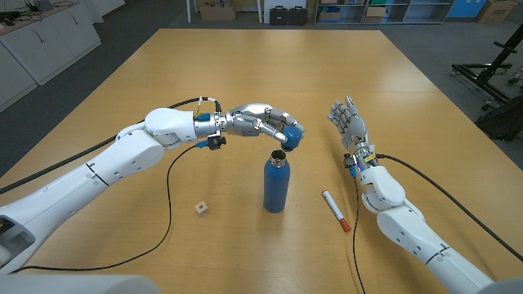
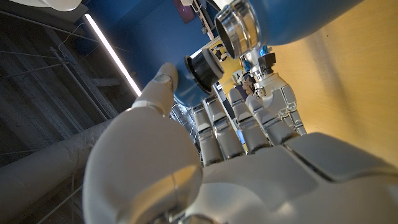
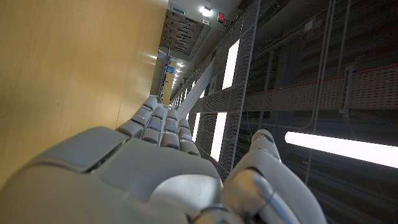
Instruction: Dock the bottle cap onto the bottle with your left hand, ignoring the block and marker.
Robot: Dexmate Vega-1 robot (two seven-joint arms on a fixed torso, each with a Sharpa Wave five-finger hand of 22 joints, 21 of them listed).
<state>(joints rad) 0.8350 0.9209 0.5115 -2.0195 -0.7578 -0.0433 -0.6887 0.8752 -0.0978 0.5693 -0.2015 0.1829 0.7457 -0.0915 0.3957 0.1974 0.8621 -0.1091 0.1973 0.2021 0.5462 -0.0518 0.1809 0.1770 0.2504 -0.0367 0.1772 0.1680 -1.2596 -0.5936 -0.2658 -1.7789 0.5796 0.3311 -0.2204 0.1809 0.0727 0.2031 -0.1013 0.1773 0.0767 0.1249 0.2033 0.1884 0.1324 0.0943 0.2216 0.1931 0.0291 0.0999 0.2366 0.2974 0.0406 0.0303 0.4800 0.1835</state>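
A blue metal bottle point(image 1: 275, 183) stands upright in the middle of the table, its silver neck point(image 2: 239, 26) open. My left hand point(image 1: 263, 122) hovers just above and behind the neck and pinches the blue bottle cap point(image 1: 291, 136) between thumb and fingers. In the left wrist view the cap point(image 2: 200, 70) shows dark and ribbed, close beside the neck but apart from it. My right hand point(image 1: 351, 124) hovers edge-down above the table to the right of the bottle, fingers point(image 3: 159, 122) stretched out straight and holding nothing.
A small wooden block point(image 1: 201, 209) lies front left of the bottle. A white marker with a red cap point(image 1: 336, 211) lies front right of it, near my right forearm. Black cables trail over the table point(image 1: 270, 65) along both arms.
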